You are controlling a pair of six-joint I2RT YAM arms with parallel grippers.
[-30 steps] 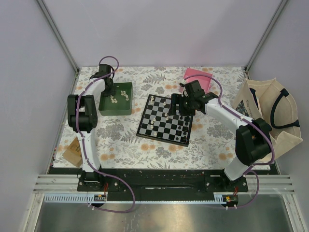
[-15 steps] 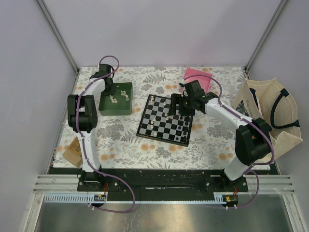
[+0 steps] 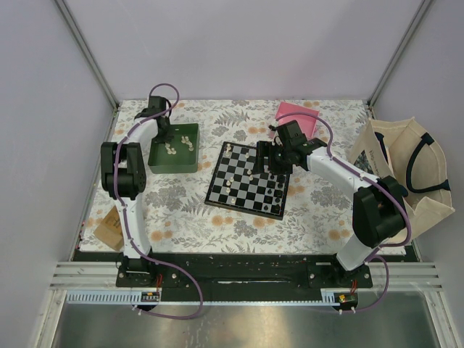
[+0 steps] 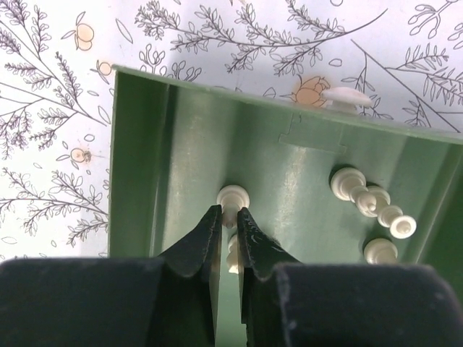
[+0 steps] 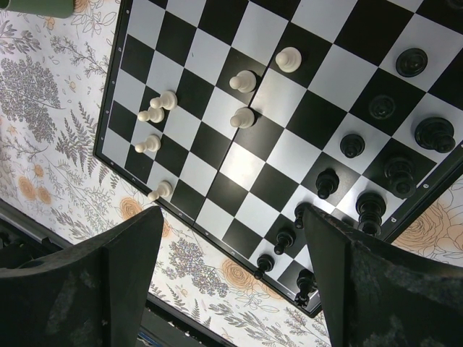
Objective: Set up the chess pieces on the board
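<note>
The left gripper (image 4: 228,215) hides much of a cream piece (image 4: 233,196), and the green tray (image 4: 155,166) is cut off at right

Tray (image 3: 172,166) left of board (image 3: 243,190); pieces (image 3: 172,150) in tray, on board; bag (image 3: 402,190) right.

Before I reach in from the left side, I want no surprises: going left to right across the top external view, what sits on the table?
Brown cardboard box → dark green plastic tray → black-and-white checkered chessboard → flat pink box → cream canvas tote bag with black handles.
</note>
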